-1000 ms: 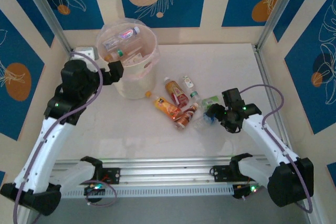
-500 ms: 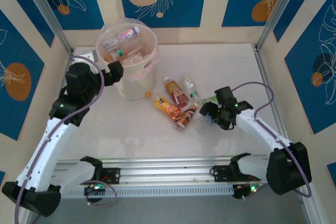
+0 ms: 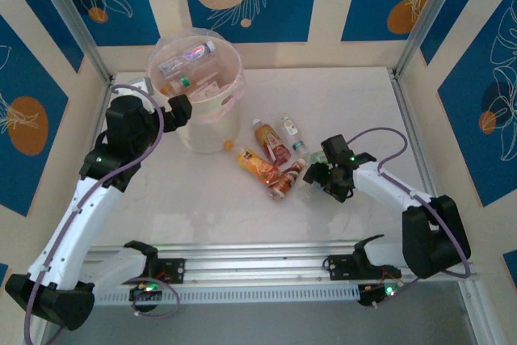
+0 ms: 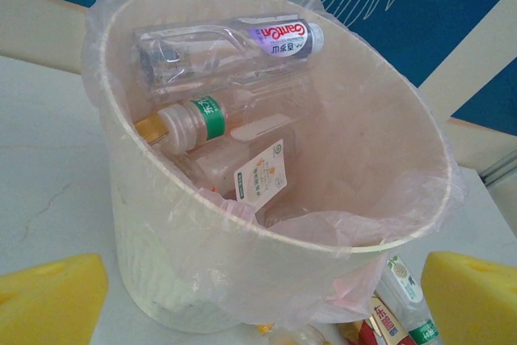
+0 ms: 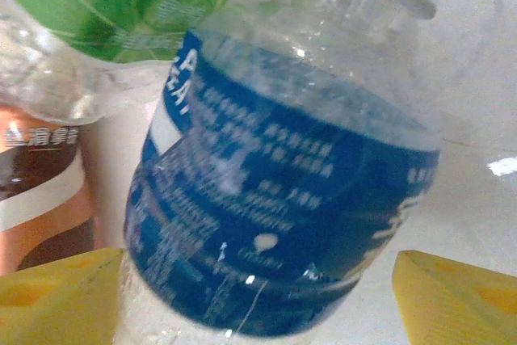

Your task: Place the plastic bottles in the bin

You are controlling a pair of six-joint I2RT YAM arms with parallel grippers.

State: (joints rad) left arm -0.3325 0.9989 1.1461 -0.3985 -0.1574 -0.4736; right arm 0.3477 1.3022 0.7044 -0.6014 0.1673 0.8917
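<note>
White worktop [image 3: 355, 103] is carrying everything. The cream bin [image 3: 212, 131] is standing in the upper left of the overhead view, and its pinkish liner is already holding several bottles. The left tool [image 3: 179, 109] is hovering just beside the bin's left wall, spread fully wide and gripping nothing. Over the last second that arm has been barely moving.

The bigger change is on the right. The right tool [image 3: 317, 174] has been sliding leftward into the loose heap of bottles [image 3: 271, 163] lying at the centre of the overhead view.

In its wrist view the yellow pads [image 5: 56, 296] are sitting at the lower corners, either side of a blue-labelled bottle [image 5: 275, 216], open and not yet clamped. I judge that a grasp is starting and that this bottle is going into the bin next.

A clear bottle [image 4: 226, 46] at the top of the bin is showing "GanTen" on a purple band. The blue label is showing a large white "A" and print too blurred to read. An orange-brown label [image 5: 40, 191] at the left edge is carrying Chinese characters.
</note>
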